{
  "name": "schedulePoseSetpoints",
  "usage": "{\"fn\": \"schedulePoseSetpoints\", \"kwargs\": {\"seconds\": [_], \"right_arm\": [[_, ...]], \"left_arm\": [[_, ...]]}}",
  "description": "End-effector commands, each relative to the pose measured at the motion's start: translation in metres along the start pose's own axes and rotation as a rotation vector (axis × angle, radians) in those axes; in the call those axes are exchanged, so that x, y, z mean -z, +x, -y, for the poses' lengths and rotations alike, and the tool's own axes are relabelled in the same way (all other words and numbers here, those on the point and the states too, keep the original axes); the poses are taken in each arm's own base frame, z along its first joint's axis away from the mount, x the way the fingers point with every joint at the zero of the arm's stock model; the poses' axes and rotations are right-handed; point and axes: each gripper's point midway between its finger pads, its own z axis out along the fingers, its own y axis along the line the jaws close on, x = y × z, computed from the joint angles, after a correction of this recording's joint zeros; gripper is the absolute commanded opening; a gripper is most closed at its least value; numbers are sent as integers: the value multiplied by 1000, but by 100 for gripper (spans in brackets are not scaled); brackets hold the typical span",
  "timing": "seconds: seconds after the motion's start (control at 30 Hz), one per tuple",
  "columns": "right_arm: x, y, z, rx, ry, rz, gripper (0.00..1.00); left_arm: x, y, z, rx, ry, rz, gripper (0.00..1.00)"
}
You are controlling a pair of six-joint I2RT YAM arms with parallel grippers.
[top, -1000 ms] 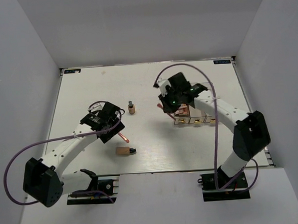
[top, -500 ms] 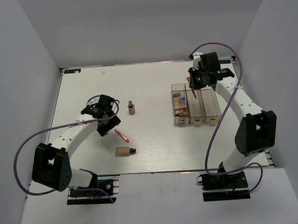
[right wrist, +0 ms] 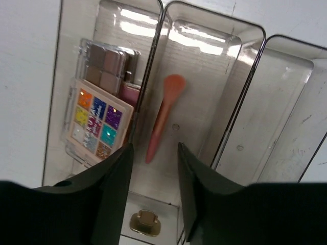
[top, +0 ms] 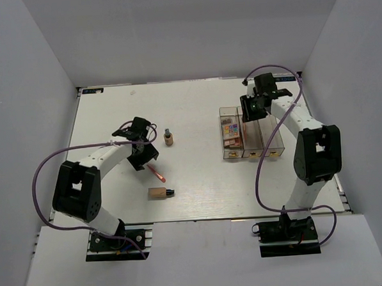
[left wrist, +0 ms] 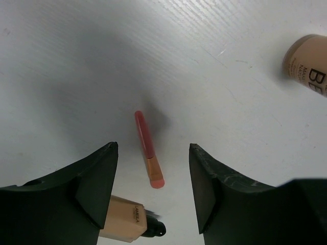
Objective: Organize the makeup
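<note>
Step in hand: in my judgement, picking up the second brush; the two bottles are not yet sorted
Left gripper [left wrist: 152, 148]: jaws apart and holding nothing, hanging above the loose brush [left wrist: 147, 150]
Loose brush: flat on the table [top: 199, 181], between the two fingers in the wrist view, touched by neither
Right gripper [right wrist: 154, 148]: jaws apart, nothing between them, above the middle box [right wrist: 204, 76]
Stored brush [right wrist: 162, 115]: lies lengthwise on the floor of the middle box
Palettes: the multicoloured palette [right wrist: 96, 125] leans over the brown palette [right wrist: 108, 62] in the left box [right wrist: 110, 28]; a pink piece [right wrist: 130, 93] shows beside them
Bottles: the standing bottle [top: 168, 139] is upright beyond the left gripper, the lying bottle [top: 158, 193] is on its side nearer the arm bases; both are well apart from the boxes
Next move: probably the left jaws must come down around the thin handle and close; the brush is thin and low, so the fingers must almost reach the table
Hard to see: the pink piece is mostly covered, so I cannot tell its shape; the lying bottle is cut off by the left finger in the wrist view
</note>
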Motion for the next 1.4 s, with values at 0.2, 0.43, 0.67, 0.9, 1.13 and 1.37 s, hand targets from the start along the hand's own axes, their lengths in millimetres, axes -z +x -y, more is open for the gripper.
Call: {"fn": "schedulePoseSetpoints", "kwargs": {"seconds": [0.2,0.43,0.67,0.9,1.13,1.37], "right_arm": [[4,9,8,-44,-9,8,60],[14,10,13,-76,-17,34,62],[16,10,22,-114,-24,47,63],[19,8,27,-126,-28,56,63],[22,13,28,-135,-32,62,63],[25,12,29,-165,-35,69,63]], "left_arm": [[-4,-1,26,-10,23,-23,60],[-10,14,17,-17,-1,-80,58],[-16,25,14,-39,-14,-117,56],[-27,39,19,-75,-39,-156,51],[-31,43,19,-99,-47,-169,48],[-32,49,26,-138,-29,-186,20]]}}
